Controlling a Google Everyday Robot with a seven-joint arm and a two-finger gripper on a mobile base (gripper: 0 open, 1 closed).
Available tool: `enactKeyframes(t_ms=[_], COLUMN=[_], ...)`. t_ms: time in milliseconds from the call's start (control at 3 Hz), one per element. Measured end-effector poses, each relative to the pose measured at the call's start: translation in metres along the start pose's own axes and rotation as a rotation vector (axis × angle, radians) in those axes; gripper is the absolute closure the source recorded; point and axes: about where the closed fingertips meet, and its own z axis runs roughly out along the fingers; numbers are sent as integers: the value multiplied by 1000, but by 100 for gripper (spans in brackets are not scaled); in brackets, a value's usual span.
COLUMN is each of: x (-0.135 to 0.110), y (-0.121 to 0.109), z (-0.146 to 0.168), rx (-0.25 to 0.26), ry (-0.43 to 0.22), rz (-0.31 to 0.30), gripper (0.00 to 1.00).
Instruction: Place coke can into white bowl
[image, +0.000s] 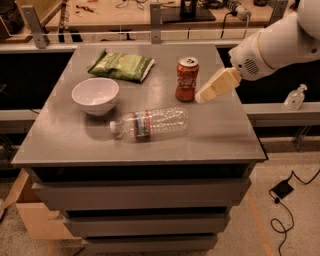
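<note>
One bottle near bowl — gripper beside can.

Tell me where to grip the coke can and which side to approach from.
Grip the coke can around its mid-body, from the view's right. It stands upright, round wall exposed there, and the end effector hovers just beside it on that side; the water bottle lies in front.

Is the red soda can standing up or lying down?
Standing up: the coke can rests on its base on the table, silver top facing up. The gripper hovers just to its right.
</note>
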Motion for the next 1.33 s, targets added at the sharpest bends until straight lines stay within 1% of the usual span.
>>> enactKeyframes(t_ms=[333,1000,1333], x=[-10,-32,-37], y=[-12,-12,-11], z=[15,35,46], rx=[17,12,18], ry=[-42,-81,-82], rz=[20,34,53], gripper=[0,0,0])
